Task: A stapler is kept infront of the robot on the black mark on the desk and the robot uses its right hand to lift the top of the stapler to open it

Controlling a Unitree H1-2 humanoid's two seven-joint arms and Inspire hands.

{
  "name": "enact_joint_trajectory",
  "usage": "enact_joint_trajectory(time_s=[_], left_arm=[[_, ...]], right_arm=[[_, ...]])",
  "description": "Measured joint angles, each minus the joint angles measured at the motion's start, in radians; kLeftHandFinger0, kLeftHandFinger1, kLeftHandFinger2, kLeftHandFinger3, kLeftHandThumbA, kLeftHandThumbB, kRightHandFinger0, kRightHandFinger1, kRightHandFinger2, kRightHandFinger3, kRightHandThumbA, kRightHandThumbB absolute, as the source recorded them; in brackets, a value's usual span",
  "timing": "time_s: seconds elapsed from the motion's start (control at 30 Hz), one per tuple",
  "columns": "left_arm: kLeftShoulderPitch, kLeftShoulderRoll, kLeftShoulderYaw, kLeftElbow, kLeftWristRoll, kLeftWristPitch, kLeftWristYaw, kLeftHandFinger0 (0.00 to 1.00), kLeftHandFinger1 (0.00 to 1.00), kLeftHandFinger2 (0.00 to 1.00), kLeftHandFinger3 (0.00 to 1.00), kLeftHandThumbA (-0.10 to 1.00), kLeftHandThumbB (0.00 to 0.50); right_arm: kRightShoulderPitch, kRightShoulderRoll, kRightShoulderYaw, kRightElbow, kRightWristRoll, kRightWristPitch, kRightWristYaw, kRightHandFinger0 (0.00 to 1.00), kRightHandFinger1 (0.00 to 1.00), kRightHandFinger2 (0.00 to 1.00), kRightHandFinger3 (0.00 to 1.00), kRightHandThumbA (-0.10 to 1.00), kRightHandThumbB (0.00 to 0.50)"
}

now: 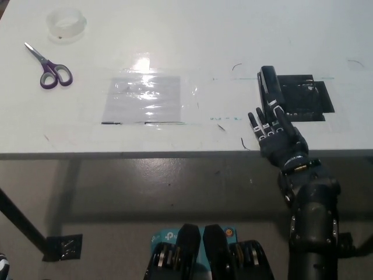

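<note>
You have the black stapler (270,92) lying right of centre in the frame, its long body running up and down the picture along the left edge of the black mark (304,97) on the white desk (192,41). It looks closed, top down on its base, though black on black makes that hard to judge. Your right hand (275,135) sits just below it, at the desk's near edge, with the black forearm rising from the bottom right. The fingers (260,123) are spread and point up the frame; they grip nothing. The uppermost fingertip reaches the stapler's lower end and may overlap it; you cannot tell from this angle whether it touches.

Left of centre you see a clear plastic sheet (143,98) lying flat on the desk, catching glare. In the upper left lie purple-handled scissors (49,69), blades pointing toward the corner, and above them a roll of clear tape (66,24). At the bottom left corner a sliver of white shows, probably your left hand (3,265); too little is visible to read its fingers.
</note>
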Motion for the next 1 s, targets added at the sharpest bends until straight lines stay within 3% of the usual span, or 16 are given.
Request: enact_joint_trajectory(time_s=[0.1,0.17,0.2,0.27,0.4,0.47,0.63,0.77,0.87,0.93,1.0], left_arm=[[0.005,0.0,0.001,0.0,0.0,0.0,0.0,0.0,0.0,0.0,0.05,-0.1,0.45],[0.007,-0.001,0.002,0.0,0.0,0.0,0.0,0.0,0.0,0.0,0.05,-0.1,0.453],[0.009,-0.001,0.002,0.0,0.0,0.0,0.0,0.0,0.0,0.0,0.06,-0.1,0.43],[0.013,-0.001,0.002,0.0,0.0,0.0,0.0,0.0,0.0,0.0,0.06,-0.1,0.443],[0.018,-0.001,0.003,0.0,0.0,0.0,0.0,0.0,0.0,0.0,0.04,-0.1,0.455],[0.022,-0.001,0.003,0.0,0.0,0.0,0.0,0.0,0.0,0.0,0.06,-0.1,0.426],[0.028,-0.002,0.003,0.0,0.0,0.0,0.002,0.0,0.0,0.0,0.09,-0.1,0.456],[0.03,-0.004,0.003,0.0,0.0,0.0,0.002,0.0,0.0,0.0,0.07,-0.1,0.435],[0.033,-0.009,0.002,0.0,0.0,0.0,0.002,0.0,0.0,0.0,0.06,-0.1,0.391],[0.034,-0.012,0.002,0.0,0.0,0.0,0.002,0.0,0.0,0.0,0.07,-0.1,0.391],[0.035,-0.015,0.002,0.001,0.0,0.0,0.002,0.0,0.0,0.0,0.08,-0.1,0.421]], right_arm=[[-0.012,0.001,0.0,-0.003,-0.007,0.001,-0.016,0.61,0.72,0.77,0.99,0.86,0.0],[-0.026,0.002,0.0,-0.003,-0.012,0.002,-0.025,0.61,0.71,0.76,0.99,0.85,0.0],[-0.036,0.001,0.0,-0.003,-0.014,0.002,-0.029,0.61,0.7,0.76,0.98,0.85,0.0],[-0.062,0.002,0.003,-0.008,-0.017,0.004,-0.036,0.6,0.69,0.75,0.97,0.86,0.0],[-0.111,0.004,0.005,-0.011,-0.023,0.007,-0.054,0.57,0.71,0.77,0.96,0.88,0.0],[-0.135,0.002,0.005,-0.011,-0.026,0.008,-0.069,0.6,0.71,0.77,0.98,0.87,0.0],[-0.177,0.001,0.004,-0.01,-0.029,0.012,-0.105,0.57,0.66,0.76,0.99,0.84,0.0],[-0.214,-0.001,0.004,-0.001,-0.031,0.013,-0.131,0.56,0.65,0.74,0.97,0.85,0.0],[-0.237,-0.01,0.004,0.022,-0.034,0.013,-0.141,0.56,0.67,0.76,0.96,0.86,0.0],[-0.251,-0.02,0.004,0.037,-0.036,0.013,-0.145,0.57,0.67,0.76,0.97,0.86,0.0],[-0.272,-0.03,0.004,0.062,-0.04,0.012,-0.147,0.59,0.66,0.75,0.92,0.84,0.0]])
